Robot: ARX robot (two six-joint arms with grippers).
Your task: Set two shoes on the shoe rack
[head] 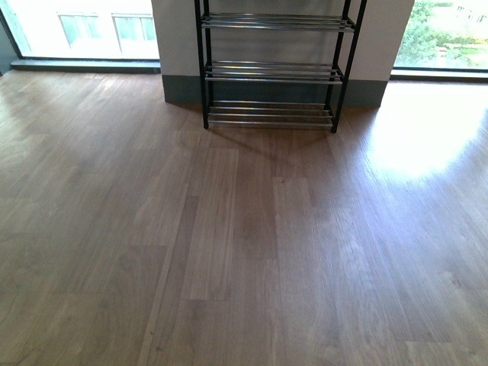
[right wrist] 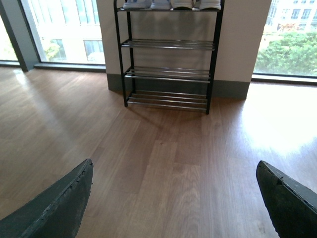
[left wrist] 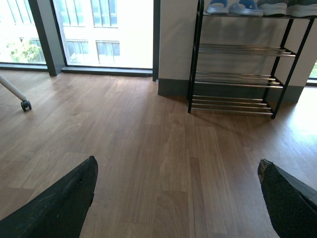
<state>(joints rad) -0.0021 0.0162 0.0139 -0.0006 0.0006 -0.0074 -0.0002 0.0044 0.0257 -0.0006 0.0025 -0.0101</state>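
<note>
While bare wood floor (head: pixel 252 244) fills most of the front view, shoe rack (head: pixel 272 72) standing against the wall between the windows, lower three chrome tiers empty. Up on the top tier in the left wrist view: pale blue slippers (left wrist: pixel 233 7) sitting side by side, grey sneakers (left wrist: pixel 290 7) right next to them, all cut off by the frame edge so only the lower parts show, probably all four shoes lined up. Left gripper (left wrist: pixel 178 198) wide open, holding nothing, fingers (left wrist: pixel 59 203) spread far apart. Right gripper (right wrist: pixel 176 198) same deal, spread wide and empty. White wheeled leg (left wrist: pixel 17 94) off to one side by the window.
</note>
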